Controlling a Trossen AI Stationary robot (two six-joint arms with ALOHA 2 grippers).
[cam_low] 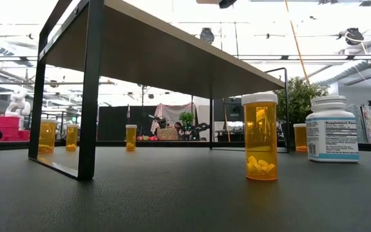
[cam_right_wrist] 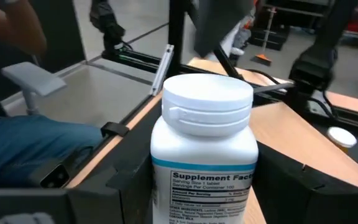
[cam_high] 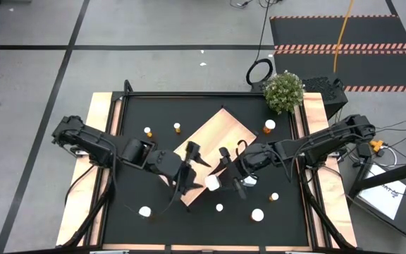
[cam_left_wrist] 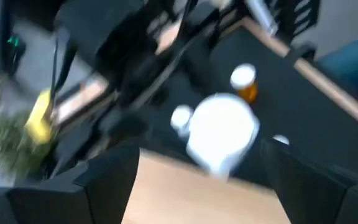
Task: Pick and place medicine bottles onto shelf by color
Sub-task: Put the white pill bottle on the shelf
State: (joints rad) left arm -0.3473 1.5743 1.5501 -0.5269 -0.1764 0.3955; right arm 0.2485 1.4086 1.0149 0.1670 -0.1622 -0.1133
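white bottle (cam_right_wrist: 204,149): upright between the right gripper's (cam_high: 240,185) fingers, held, at the shelf's (cam_high: 220,134) near edge | left gripper: facing the same white bottle (cam_high: 212,183), fingers spread wide, holding nothing | orange bottles (cam_low: 261,136): standing around on the black mat (cam_high: 154,204)

A grey tiled floor (cam_high: 154,28) crossed by black tape lines surrounds the table, with a dark hazard-striped mat (cam_high: 344,42) in one corner. A small potted plant (cam_high: 284,90) sits at the table's far edge. Bright ceiling lights (cam_low: 340,19) glare over a cluttered workshop with a pink bin (cam_low: 4,124).
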